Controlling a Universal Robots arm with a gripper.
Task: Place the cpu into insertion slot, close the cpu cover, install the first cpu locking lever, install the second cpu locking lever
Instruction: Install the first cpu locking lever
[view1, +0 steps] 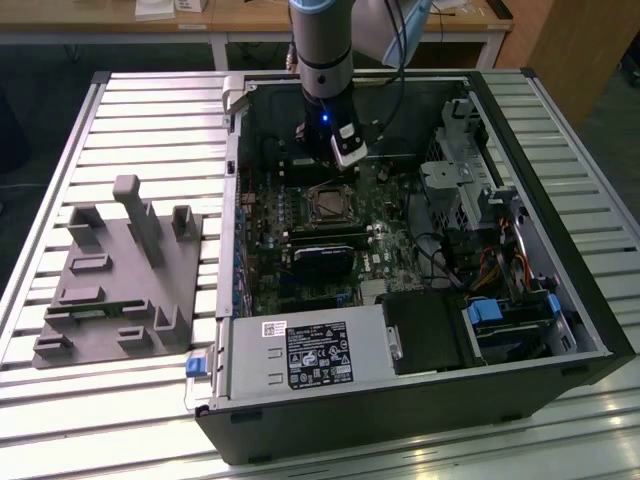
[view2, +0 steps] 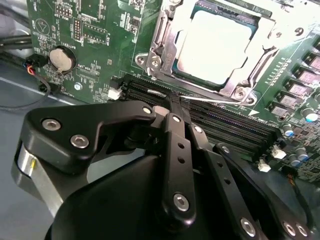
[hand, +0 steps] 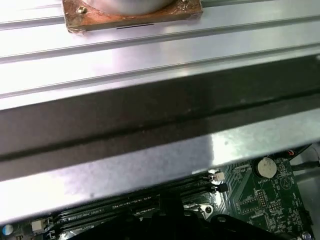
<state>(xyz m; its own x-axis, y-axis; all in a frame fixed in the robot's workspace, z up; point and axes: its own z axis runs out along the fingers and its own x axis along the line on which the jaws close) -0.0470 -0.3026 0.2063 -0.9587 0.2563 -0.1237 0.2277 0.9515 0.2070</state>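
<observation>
The cpu (view2: 215, 42) lies flat in the insertion slot (view1: 325, 203) on the green board, its pale metal top showing. The cpu cover (view2: 161, 37) is down around it as a silver frame. A thin silver lever wire (view2: 220, 103) runs along the socket's edge beside the black memory slots (view2: 235, 125). My gripper (view2: 172, 97) hangs just off that edge, over the memory slots, with its black fingers drawn together and nothing between them. In the exterior view the gripper (view1: 325, 160) is inside the case, just behind the socket.
The open computer case (view1: 560, 250) lies on a slatted aluminium table. A grey parts fixture (view1: 120, 270) sits at the exterior view's left. Inside the case are a power supply (view1: 310, 355), a drive cage (view1: 500, 320) with cables, and a coin battery (view2: 61, 59).
</observation>
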